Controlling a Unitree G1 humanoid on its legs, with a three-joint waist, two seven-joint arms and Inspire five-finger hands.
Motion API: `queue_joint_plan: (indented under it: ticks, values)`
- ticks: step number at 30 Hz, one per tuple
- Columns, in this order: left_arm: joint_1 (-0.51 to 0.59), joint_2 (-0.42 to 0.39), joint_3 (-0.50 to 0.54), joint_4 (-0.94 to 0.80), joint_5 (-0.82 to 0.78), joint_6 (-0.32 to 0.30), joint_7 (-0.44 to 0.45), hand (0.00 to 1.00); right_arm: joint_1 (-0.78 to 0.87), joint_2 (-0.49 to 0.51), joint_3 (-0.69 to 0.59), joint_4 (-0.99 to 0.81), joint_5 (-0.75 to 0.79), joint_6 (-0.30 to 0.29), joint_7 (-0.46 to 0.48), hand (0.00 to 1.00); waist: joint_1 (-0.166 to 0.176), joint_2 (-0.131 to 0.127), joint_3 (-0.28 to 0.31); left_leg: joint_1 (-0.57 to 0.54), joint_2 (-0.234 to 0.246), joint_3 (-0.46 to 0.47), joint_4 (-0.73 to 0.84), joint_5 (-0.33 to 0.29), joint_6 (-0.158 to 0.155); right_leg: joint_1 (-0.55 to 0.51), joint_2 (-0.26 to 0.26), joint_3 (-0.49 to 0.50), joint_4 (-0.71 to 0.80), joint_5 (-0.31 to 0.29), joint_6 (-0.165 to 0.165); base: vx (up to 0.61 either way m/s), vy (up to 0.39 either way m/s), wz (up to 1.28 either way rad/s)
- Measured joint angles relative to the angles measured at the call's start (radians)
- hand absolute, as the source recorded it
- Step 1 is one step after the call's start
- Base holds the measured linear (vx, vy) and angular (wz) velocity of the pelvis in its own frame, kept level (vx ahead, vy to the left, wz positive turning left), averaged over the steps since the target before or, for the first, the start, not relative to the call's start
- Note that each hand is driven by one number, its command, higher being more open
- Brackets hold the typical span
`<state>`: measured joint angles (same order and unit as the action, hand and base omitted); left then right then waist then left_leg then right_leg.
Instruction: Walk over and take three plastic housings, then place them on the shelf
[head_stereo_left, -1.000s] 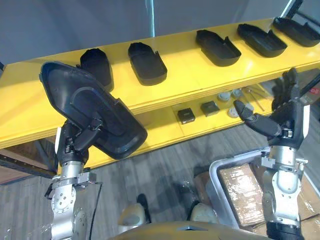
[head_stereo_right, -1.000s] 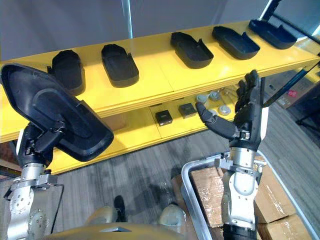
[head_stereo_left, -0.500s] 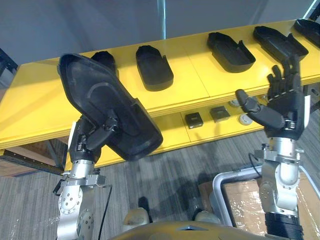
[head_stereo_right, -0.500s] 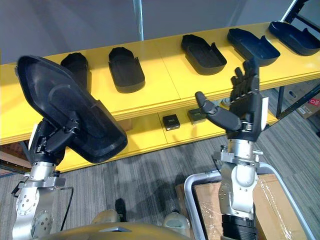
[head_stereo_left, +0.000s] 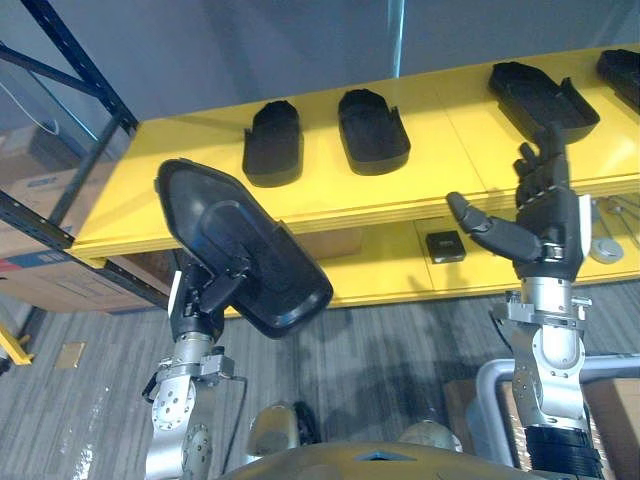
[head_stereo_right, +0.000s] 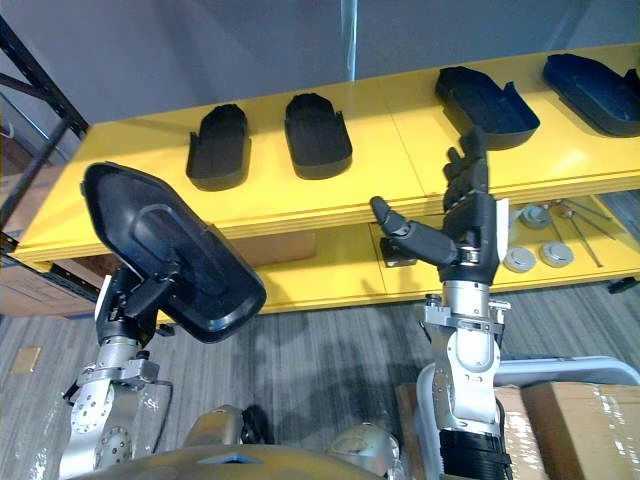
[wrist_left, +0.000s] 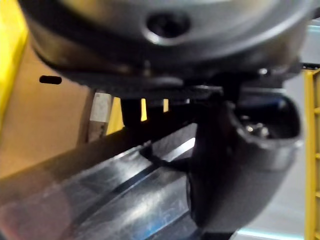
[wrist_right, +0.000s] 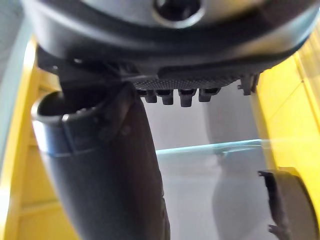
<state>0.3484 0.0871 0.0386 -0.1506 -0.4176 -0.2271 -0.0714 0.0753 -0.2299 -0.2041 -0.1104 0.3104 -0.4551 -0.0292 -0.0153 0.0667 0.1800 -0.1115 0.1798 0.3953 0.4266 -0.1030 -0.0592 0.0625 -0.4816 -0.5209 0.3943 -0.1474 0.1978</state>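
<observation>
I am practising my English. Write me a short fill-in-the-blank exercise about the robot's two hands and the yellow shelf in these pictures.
1. The left hand is shut on a large ____ housing.
2. The empty right hand is ____, not shut.
3. On the upper board of the yellow shelf, the right eye view shows ____ more housings.

Missing words: black; open; four.

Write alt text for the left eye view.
The left hand grips a large black plastic housing, held tilted before a yellow shelf. The right hand is raised, open and empty. Other black housings lie on the shelf's top board.
</observation>
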Motion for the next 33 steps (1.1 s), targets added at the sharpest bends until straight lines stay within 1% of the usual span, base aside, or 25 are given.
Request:
queue_joint_plan:
  ticks: [1,2,3,4,5,6,7,8,9,10,11,13,15,16,19,21,23,24,26,28,29,30,31,32,33]
  values:
    - [-0.002,0.006,0.000,-0.011,0.000,0.000,-0.020,0.00,0.011,0.025,-0.008,0.000,-0.002,-0.003,-0.020,1.00,-0.005,-0.004,0.002,0.017,-0.003,0.038,-0.005,-0.055,0.004,0.015,-0.011,-0.004,-0.002,0.012,0.018,-0.01,0.358,0.12]
    - [-0.014,0.030,-0.003,-0.021,0.000,0.000,-0.046,0.00,0.045,0.077,-0.007,0.000,-0.019,-0.005,-0.048,1.00,-0.005,-0.032,0.018,0.033,-0.044,0.061,0.005,-0.080,0.025,0.032,-0.053,0.013,0.000,0.057,0.027,-0.03,0.439,0.11]
    - [-0.016,0.038,-0.006,-0.021,0.001,0.000,-0.055,0.00,0.061,0.087,0.000,0.000,-0.028,-0.005,-0.056,1.00,-0.005,-0.037,0.021,0.034,-0.060,0.063,0.002,-0.086,0.034,0.020,-0.062,0.029,0.009,0.089,0.017,-0.06,0.459,0.07]
    - [-0.017,0.052,-0.007,-0.021,0.003,0.001,-0.073,0.00,0.096,0.095,0.020,0.000,-0.037,-0.005,-0.070,1.00,-0.007,-0.040,0.022,0.041,-0.095,0.076,-0.040,-0.092,0.050,-0.023,-0.085,0.071,0.028,0.170,-0.022,-0.06,0.313,0.02]
    - [-0.017,0.061,-0.006,-0.022,0.005,0.001,-0.079,0.00,0.108,0.102,0.032,-0.001,-0.049,-0.005,-0.071,1.00,-0.006,-0.041,0.023,0.051,-0.113,0.087,-0.073,-0.083,0.062,-0.050,-0.095,0.092,0.037,0.211,-0.047,-0.07,0.395,-0.05]
    - [-0.018,0.091,0.012,-0.033,0.005,0.005,-0.089,0.00,0.118,0.127,0.064,-0.001,-0.093,-0.003,-0.083,1.00,-0.015,-0.034,0.027,0.068,-0.144,0.102,-0.157,-0.044,0.097,-0.101,-0.084,0.109,0.065,0.230,-0.079,-0.05,0.276,-0.09]
    - [-0.021,0.100,0.020,-0.040,0.004,0.008,-0.090,0.00,0.119,0.132,0.076,-0.003,-0.108,-0.002,-0.089,1.00,-0.018,-0.027,0.031,0.074,-0.150,0.103,-0.188,-0.030,0.106,-0.111,-0.060,0.113,0.073,0.213,-0.082,-0.10,0.413,-0.02]
    - [-0.033,0.118,0.030,-0.052,0.003,0.012,-0.091,0.00,0.133,0.137,0.084,-0.018,-0.129,0.001,-0.092,1.00,-0.017,-0.013,0.037,0.090,-0.161,0.099,-0.249,-0.004,0.114,-0.112,0.007,0.115,0.075,0.163,-0.065,-0.08,0.228,0.07]
    - [-0.034,0.125,0.038,-0.065,-0.001,0.012,-0.093,0.00,0.142,0.137,0.087,-0.030,-0.140,0.004,-0.091,1.00,-0.017,-0.011,0.038,0.096,-0.170,0.094,-0.277,0.008,0.115,-0.112,0.038,0.115,0.074,0.137,-0.064,-0.10,0.249,0.14]
    - [-0.035,0.133,0.055,-0.095,-0.009,0.012,-0.099,0.00,0.164,0.139,0.089,-0.063,-0.147,0.010,-0.091,1.00,-0.017,-0.012,0.038,0.107,-0.192,0.084,-0.328,0.025,0.107,-0.110,0.101,0.113,0.069,0.091,-0.072,-0.06,0.137,0.16]
    - [-0.035,0.132,0.061,-0.117,-0.015,0.012,-0.100,0.00,0.177,0.136,0.086,-0.089,-0.147,0.010,-0.093,1.00,-0.018,-0.010,0.038,0.111,-0.207,0.079,-0.356,0.034,0.105,-0.107,0.137,0.111,0.052,0.050,-0.087,-0.05,0.145,0.16]
    - [-0.035,0.132,0.057,-0.149,-0.017,0.013,-0.101,0.00,0.186,0.132,0.087,-0.112,-0.146,0.014,-0.101,1.00,-0.019,-0.005,0.040,0.123,-0.234,0.079,-0.400,0.043,0.108,-0.111,0.177,0.112,0.006,0.018,-0.126,-0.02,0.121,0.03]
    - [-0.033,0.129,0.048,-0.150,-0.015,0.014,-0.102,0.00,0.187,0.131,0.099,-0.112,-0.144,0.016,-0.107,1.00,-0.021,-0.006,0.040,0.125,-0.243,0.089,-0.415,0.045,0.108,-0.129,0.181,0.112,0.003,0.020,-0.131,-0.01,0.087,-0.07]
    - [-0.029,0.127,0.039,-0.150,-0.009,0.014,-0.101,0.00,0.186,0.130,0.107,-0.112,-0.143,0.017,-0.108,1.00,-0.019,-0.006,0.040,0.119,-0.244,0.100,-0.415,0.044,0.109,-0.147,0.190,0.111,-0.011,0.021,-0.131,0.01,0.065,-0.15]
    - [-0.025,0.127,0.011,-0.149,-0.005,0.020,-0.093,0.00,0.185,0.126,0.122,-0.111,-0.146,0.028,-0.108,1.00,-0.017,-0.013,0.039,0.121,-0.245,0.113,-0.423,0.044,0.110,-0.144,0.211,0.095,-0.074,0.022,-0.131,0.04,0.048,-0.12]
    - [-0.024,0.126,0.004,-0.149,-0.005,0.022,-0.088,0.00,0.185,0.119,0.135,-0.106,-0.146,0.027,-0.106,1.00,-0.017,-0.019,0.036,0.123,-0.243,0.123,-0.430,0.045,0.112,-0.136,0.218,0.088,-0.104,0.027,-0.124,0.06,0.026,-0.12]
    - [-0.024,0.126,-0.006,-0.141,-0.005,0.022,-0.077,0.00,0.185,0.112,0.138,-0.091,-0.149,0.027,-0.098,1.00,-0.017,-0.020,0.035,0.133,-0.238,0.130,-0.432,0.045,0.112,-0.119,0.228,0.087,-0.128,0.041,-0.124,0.06,0.003,-0.13]
    - [-0.024,0.126,-0.014,-0.128,-0.004,0.022,-0.070,0.00,0.185,0.108,0.138,-0.079,-0.149,0.027,-0.091,1.00,-0.019,-0.020,0.033,0.144,-0.238,0.133,-0.432,0.044,0.111,-0.108,0.232,0.087,-0.140,0.053,-0.118,0.11,-0.022,-0.12]
    - [-0.022,0.125,-0.020,-0.112,-0.004,0.030,-0.059,0.00,0.184,0.103,0.134,-0.061,-0.133,0.026,-0.070,1.00,-0.020,-0.020,0.032,0.152,-0.229,0.136,-0.407,0.026,0.113,-0.094,0.234,0.089,-0.135,0.053,-0.118,0.12,-0.041,-0.12]
    - [-0.004,0.124,-0.018,-0.097,-0.005,0.031,-0.046,0.00,0.179,0.078,0.144,-0.023,-0.100,0.026,-0.030,1.00,-0.011,-0.020,0.031,0.125,-0.183,0.153,-0.281,-0.018,0.096,-0.078,0.246,0.105,-0.140,0.049,-0.122,0.13,-0.073,-0.23]
    - [0.006,0.121,-0.015,-0.093,-0.005,0.031,-0.039,0.00,0.172,0.067,0.150,-0.008,-0.098,0.026,-0.020,1.00,-0.009,-0.023,0.030,0.111,-0.170,0.152,-0.234,-0.017,0.098,-0.076,0.249,0.114,-0.147,0.050,-0.122,0.11,-0.098,-0.34]
    - [0.019,0.111,-0.010,-0.079,-0.006,0.032,-0.029,0.00,0.154,0.045,0.158,0.013,-0.097,0.026,-0.004,1.00,-0.006,-0.023,0.029,0.078,-0.144,0.150,-0.148,-0.017,0.097,-0.071,0.253,0.124,-0.161,0.053,-0.120,0.07,-0.085,-0.27]
    - [0.017,0.103,-0.010,-0.061,-0.006,0.032,-0.023,0.00,0.137,0.031,0.157,0.022,-0.097,0.026,0.006,1.00,-0.007,-0.021,0.028,0.053,-0.128,0.158,-0.095,-0.012,0.089,-0.061,0.253,0.126,-0.174,0.064,-0.113,0.05,-0.067,-0.16]
    - [0.006,0.094,-0.010,-0.040,-0.005,0.033,-0.021,0.00,0.117,0.025,0.155,0.026,-0.095,0.026,0.014,1.00,-0.011,-0.031,0.031,0.013,-0.107,0.157,-0.012,-0.005,0.067,-0.057,0.237,0.124,-0.193,0.077,-0.115,0.02,-0.031,-0.10]
    - [0.001,0.082,-0.012,-0.016,-0.003,0.033,-0.021,0.00,0.092,0.026,0.151,0.029,-0.089,0.025,0.019,1.00,-0.011,-0.031,0.032,-0.033,-0.028,0.168,0.120,-0.039,0.095,-0.044,0.236,0.131,-0.212,0.084,-0.119,0.00,-0.049,-0.11]
